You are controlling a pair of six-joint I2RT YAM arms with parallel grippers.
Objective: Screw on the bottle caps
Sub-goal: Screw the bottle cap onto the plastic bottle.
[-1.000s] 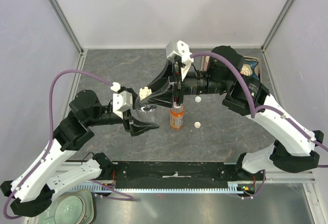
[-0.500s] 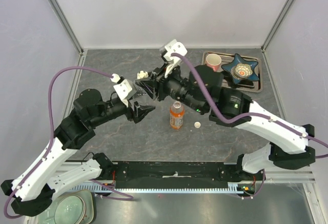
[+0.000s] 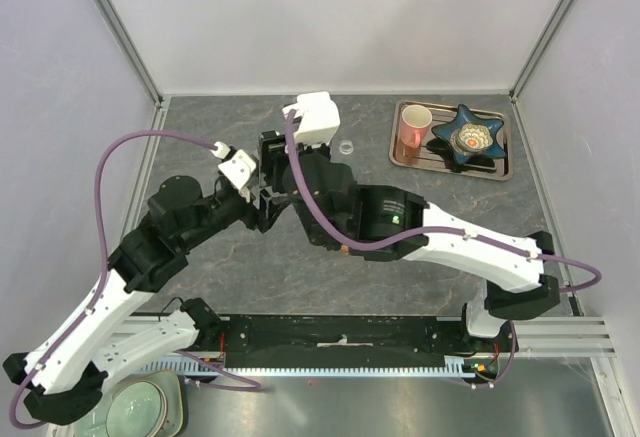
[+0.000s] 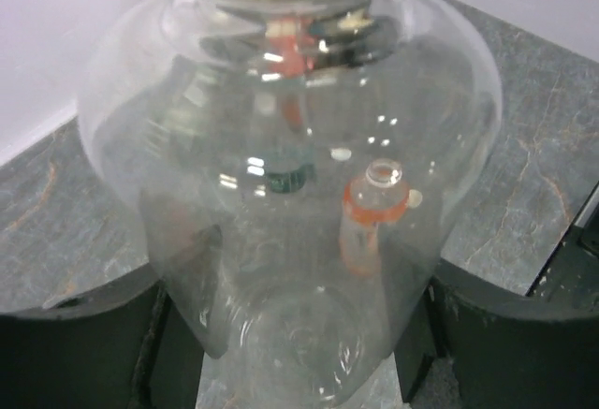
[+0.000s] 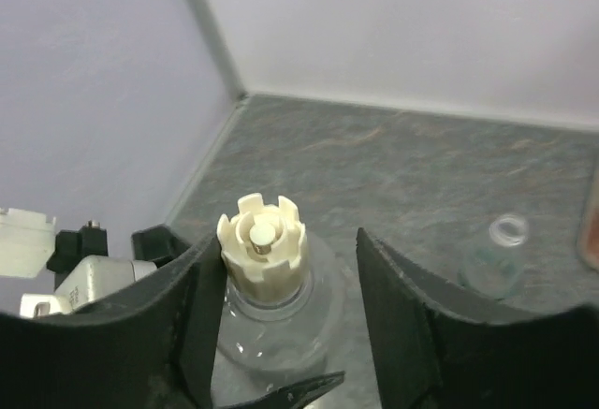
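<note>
1. Left tool (image 4: 298, 334): clamped on the belly of the clear bottle (image 4: 281, 147), one finger on each side, with the neck turned toward the other arm.
2. Cap (image 5: 262, 241): pale with a notched rim. It sits on the clear bottle's neck, left of the desk's (image 5: 421, 156) centre where the two arms meet. Whether its thread is fully home cannot be told.
3. Right tool (image 5: 285, 250): its fingers (image 5: 393, 315) stand apart on either side of the cap, and a gap shows on one side. It has no grip on the cap.
4. Step in hand (judged): tightening this cap. The right tool should be centred on the cap's axis and closed evenly on the notched wall. It should then turn about the neck under light downward pressure, releasing and regripping between turns.
5. Counter-hold: the left tool must resist the twist. The thin clear wall may dent under too hard a squeeze, and a tilted cap would cross-thread.
6. Tiny bottle (image 5: 506, 233): stands on the desk beyond, well apart, with no cap on it.
</note>
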